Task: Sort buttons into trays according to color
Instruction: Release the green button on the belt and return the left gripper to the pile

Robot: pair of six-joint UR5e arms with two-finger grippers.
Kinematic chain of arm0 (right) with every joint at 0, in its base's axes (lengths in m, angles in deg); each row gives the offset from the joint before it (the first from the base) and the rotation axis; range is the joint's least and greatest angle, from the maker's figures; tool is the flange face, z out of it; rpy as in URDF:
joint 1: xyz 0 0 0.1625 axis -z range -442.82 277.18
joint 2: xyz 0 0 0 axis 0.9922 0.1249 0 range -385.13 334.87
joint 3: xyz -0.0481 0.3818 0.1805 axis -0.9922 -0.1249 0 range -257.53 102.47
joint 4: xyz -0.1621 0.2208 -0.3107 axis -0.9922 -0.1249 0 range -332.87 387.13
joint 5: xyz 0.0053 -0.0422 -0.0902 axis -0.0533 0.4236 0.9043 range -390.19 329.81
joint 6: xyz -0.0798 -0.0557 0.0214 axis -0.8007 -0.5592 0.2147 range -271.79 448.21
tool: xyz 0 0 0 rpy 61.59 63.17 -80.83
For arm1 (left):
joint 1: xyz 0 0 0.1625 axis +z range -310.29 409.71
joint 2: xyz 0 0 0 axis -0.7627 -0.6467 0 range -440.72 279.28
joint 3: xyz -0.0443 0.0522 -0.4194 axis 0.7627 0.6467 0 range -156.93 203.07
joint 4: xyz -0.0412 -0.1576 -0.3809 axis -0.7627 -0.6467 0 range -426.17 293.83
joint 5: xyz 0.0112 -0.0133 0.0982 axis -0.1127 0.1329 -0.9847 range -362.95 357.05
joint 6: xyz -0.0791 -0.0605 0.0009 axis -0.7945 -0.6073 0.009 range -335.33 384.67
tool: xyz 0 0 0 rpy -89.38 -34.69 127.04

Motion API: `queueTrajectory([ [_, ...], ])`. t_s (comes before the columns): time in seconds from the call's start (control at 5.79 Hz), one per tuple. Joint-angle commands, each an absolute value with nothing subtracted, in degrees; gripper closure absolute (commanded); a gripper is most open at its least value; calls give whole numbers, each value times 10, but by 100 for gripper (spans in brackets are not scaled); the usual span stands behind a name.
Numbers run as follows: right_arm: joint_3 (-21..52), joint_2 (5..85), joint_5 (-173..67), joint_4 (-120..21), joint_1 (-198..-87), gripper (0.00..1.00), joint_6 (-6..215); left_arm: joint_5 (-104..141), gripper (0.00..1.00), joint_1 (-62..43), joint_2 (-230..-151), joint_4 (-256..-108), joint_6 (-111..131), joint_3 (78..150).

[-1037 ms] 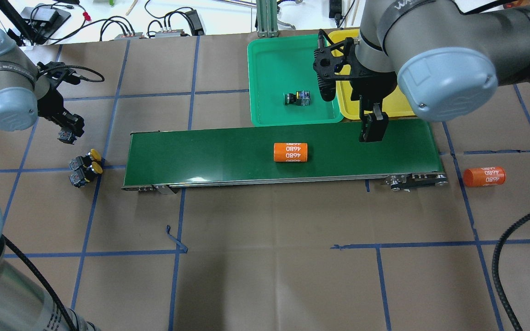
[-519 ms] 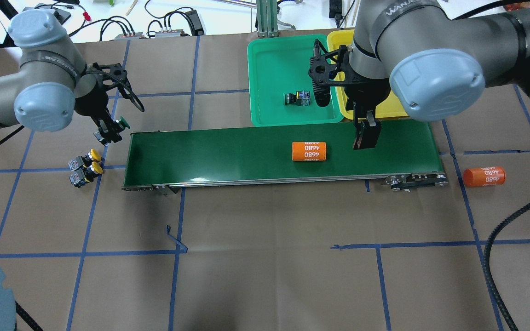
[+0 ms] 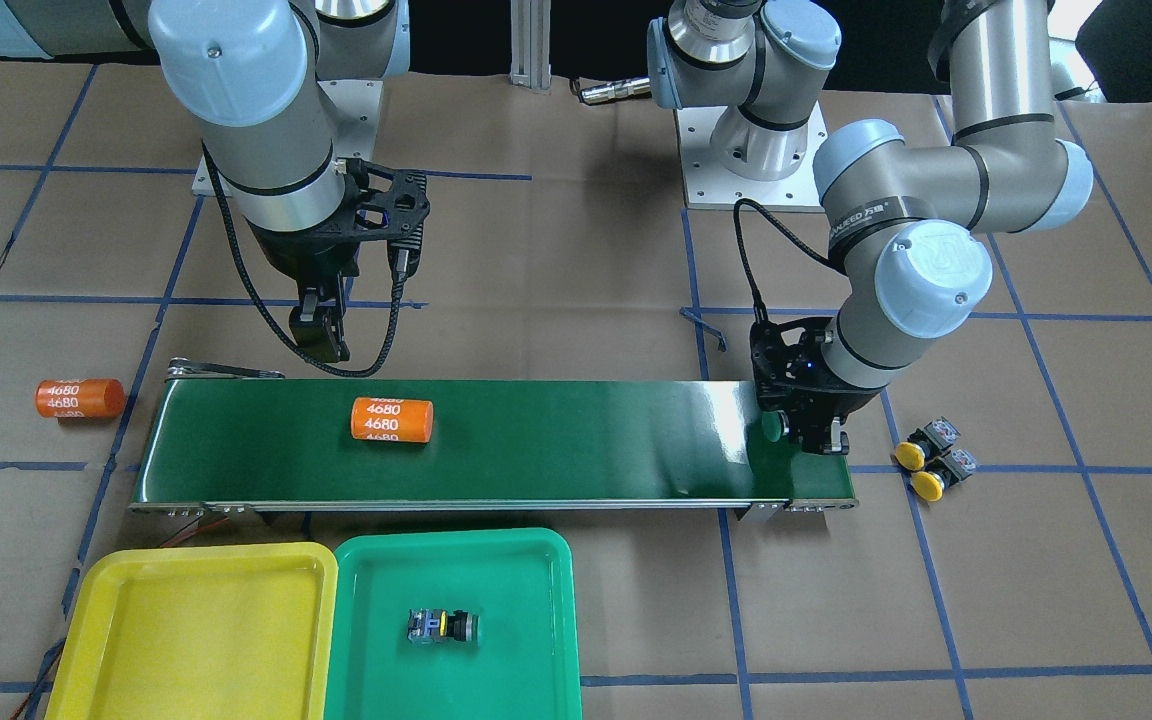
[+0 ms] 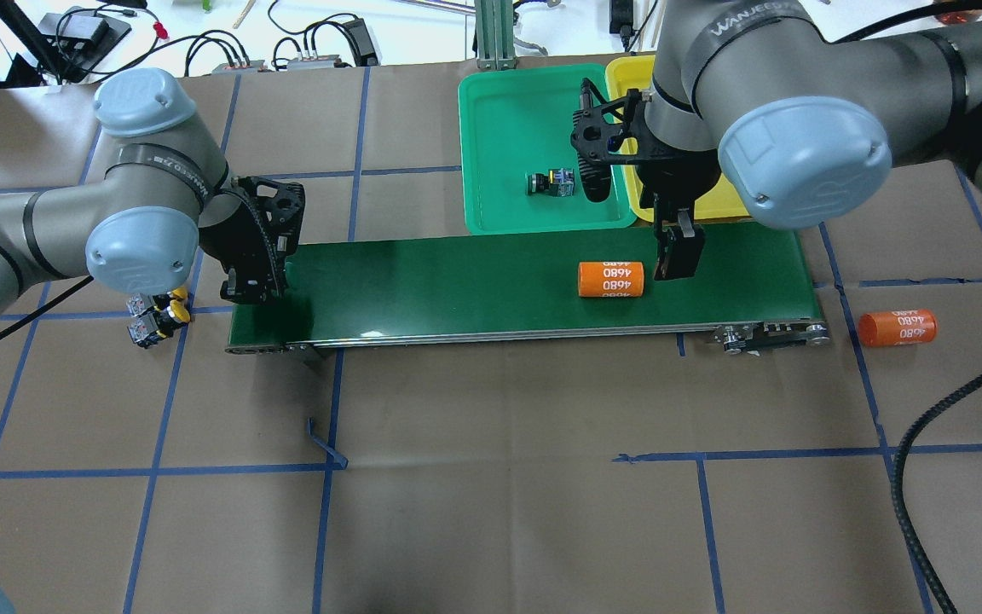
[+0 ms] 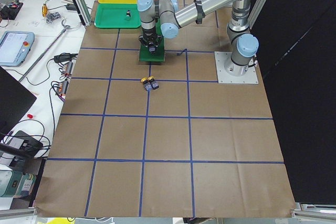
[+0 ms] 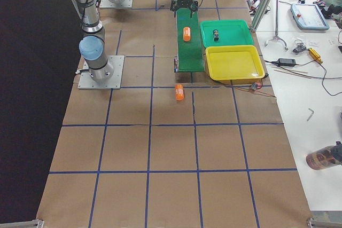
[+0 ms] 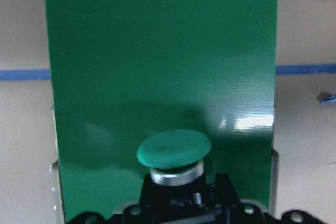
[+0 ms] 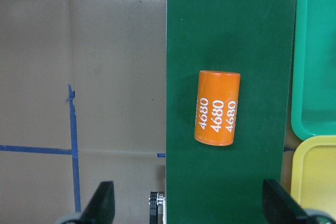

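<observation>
My left gripper [image 4: 257,288] is shut on a green-capped button [image 7: 173,149] and holds it just above the left end of the dark green conveyor belt [image 4: 457,281]. Two yellow buttons [image 4: 157,312] lie together on the paper left of the belt. Another button [image 4: 551,182] lies in the green tray [image 4: 499,102]. The yellow tray [image 3: 196,620] beside it holds nothing. Over the belt's right part my right gripper [image 4: 678,256] hangs open, its fingers [image 8: 102,203] wide apart with nothing between them.
An orange "4680" cylinder [image 4: 611,279] lies on the belt just left of the right gripper. A second one [image 4: 898,327] lies on the paper beyond the belt's right end. Cables and boxes line the far table edge.
My left arm has swung right, carrying the green button from beside the belt to over its left end. The orange cylinder has travelled right along the belt. The right gripper has barely moved.
</observation>
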State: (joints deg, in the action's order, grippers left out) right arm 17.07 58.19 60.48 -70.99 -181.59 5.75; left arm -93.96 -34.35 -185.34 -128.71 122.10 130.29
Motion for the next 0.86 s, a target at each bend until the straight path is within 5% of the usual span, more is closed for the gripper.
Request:
queueTrajectory([
  [0.0,180,583,604,-711,-1815,0,57,-922,5,-349,-1862,-1269,1208,1304],
  [0.69,180,581,609,-712,-1816,0,56,-905,5,-218,-1859,-1270,1123,1280],
])
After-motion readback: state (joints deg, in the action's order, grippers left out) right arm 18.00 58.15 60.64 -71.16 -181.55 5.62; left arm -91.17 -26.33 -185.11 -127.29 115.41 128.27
